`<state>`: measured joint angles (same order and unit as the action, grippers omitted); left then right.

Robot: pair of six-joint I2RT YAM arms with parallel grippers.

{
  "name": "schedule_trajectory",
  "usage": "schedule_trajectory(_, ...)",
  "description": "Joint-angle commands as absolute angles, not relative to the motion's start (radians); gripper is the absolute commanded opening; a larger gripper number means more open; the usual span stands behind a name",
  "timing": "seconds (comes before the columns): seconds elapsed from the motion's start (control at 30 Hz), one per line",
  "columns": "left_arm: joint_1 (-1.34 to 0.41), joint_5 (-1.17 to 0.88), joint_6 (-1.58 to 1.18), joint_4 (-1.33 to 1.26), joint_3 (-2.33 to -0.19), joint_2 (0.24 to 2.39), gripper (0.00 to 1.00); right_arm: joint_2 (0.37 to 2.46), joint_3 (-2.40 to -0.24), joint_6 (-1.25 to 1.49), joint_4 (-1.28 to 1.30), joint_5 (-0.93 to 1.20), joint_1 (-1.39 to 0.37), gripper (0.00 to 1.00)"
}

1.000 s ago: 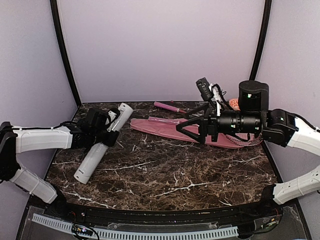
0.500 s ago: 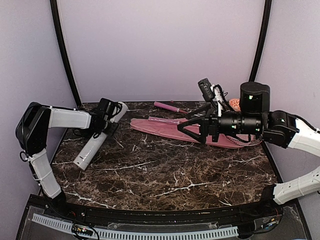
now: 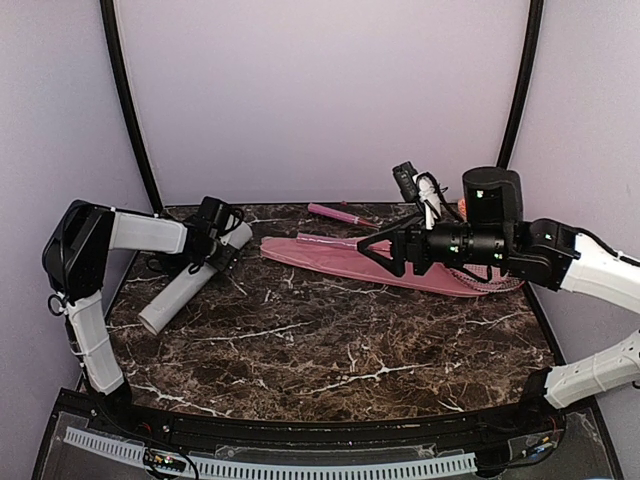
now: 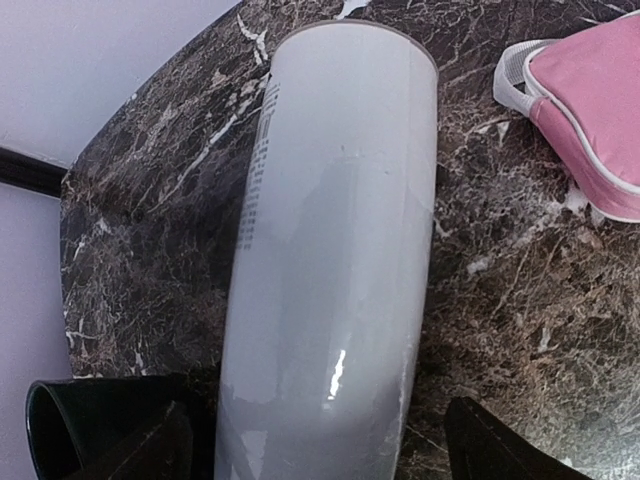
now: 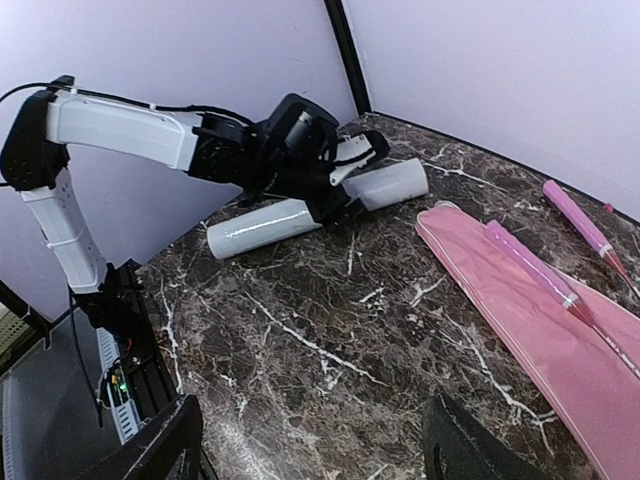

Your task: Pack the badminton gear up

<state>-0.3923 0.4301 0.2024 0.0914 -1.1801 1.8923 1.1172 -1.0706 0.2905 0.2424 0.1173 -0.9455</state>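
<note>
Left jaws spread wide astride grey tube [image 4: 330, 250], clear of it, right jaws parted, empty.

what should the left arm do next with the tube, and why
Probably lift the left gripper straight up off the pale grey tube: its jaws have just opened and stand clear on both sides, and the tube lies flat on the table, released.

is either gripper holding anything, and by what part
Nothing is held. The left gripper straddles the grey tube with its jaws open, apparently clear of it; the right gripper is open and empty.
</note>
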Motion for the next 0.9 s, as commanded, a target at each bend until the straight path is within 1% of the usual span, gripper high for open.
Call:
schedule_trajectory(0.0,-0.387,0.391,0.196,0.092,-1.202,1.823,0.91,1.157,-1.041,0.309,0.236,0.115,-0.881,0.74)
schedule_trajectory(0.07,-0.388,0.363,0.186,0.081,-1.191,1.787,0.91,1.189,-1.037,0.303,0.243,0.123,-0.852,0.73)
schedule_trajectory(0.2,-0.394,0.266,0.168,0.052,-1.155,1.7,0.91,1.294,-1.072,0.253,0.295,0.049,-0.812,0.69)
schedule_trajectory(0.33,-0.41,0.204,0.154,0.017,-1.121,1.614,0.91,1.424,-1.116,0.192,0.304,-0.007,-0.798,0.64)
schedule_trajectory(0.43,-0.43,0.166,0.139,0.01,-1.102,1.572,0.91,1.523,-1.161,0.17,0.285,-0.004,-0.78,0.61)
schedule_trajectory(0.53,-0.454,0.146,0.121,0.004,-1.079,1.537,0.91,1.626,-1.242,0.181,0.26,0.005,-0.745,0.6)
schedule_trajectory(0.73,-0.52,0.142,0.108,-0.014,-1.007,1.446,0.91,1.858,-1.457,0.302,0.236,0.104,-0.592,0.59)
schedule_trajectory(0.87,-0.535,0.143,0.089,-0.023,-0.968,1.4,0.91,2.042,-1.659,0.376,0.27,0.164,-0.506,0.64)
